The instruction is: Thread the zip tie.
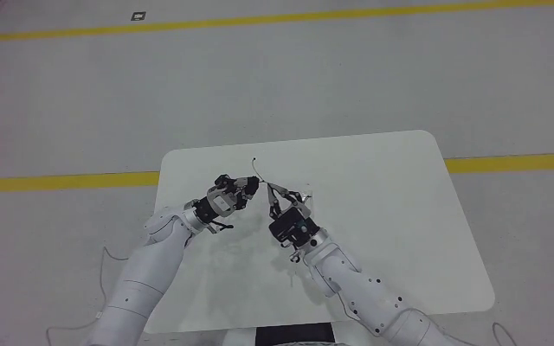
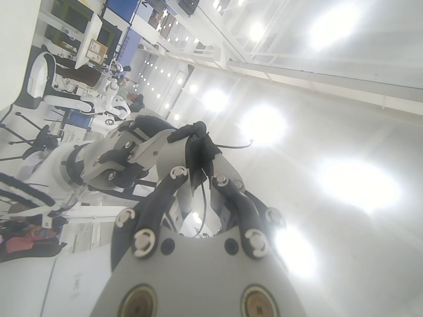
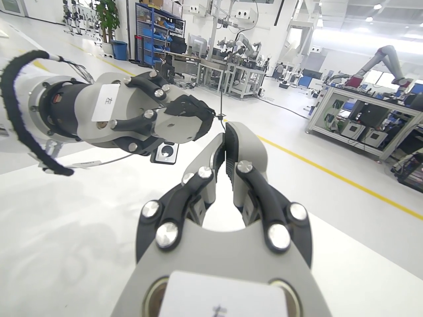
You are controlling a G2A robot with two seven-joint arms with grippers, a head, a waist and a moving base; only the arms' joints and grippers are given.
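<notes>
The zip tie (image 1: 256,169) is a thin black strand held in the air above the middle of the white table (image 1: 389,199). My left gripper (image 1: 248,183), its fingertips wrapped in black tape, is shut on one part of it. My right gripper (image 1: 275,192) is shut on the strand just beside it, so the two tips nearly touch. In the right wrist view the zip tie (image 3: 220,103) rises straight up out of the right gripper (image 3: 225,133), with the left gripper (image 3: 206,117) right next to it. In the left wrist view a free end of the zip tie (image 2: 236,147) sticks out past the left gripper (image 2: 198,140).
The white table has rounded corners, with bare surface to the right of and behind the grippers. Yellow lines (image 1: 260,19) cross the grey floor beyond it. Workbenches (image 3: 357,117) and shelving stand far off in the hall.
</notes>
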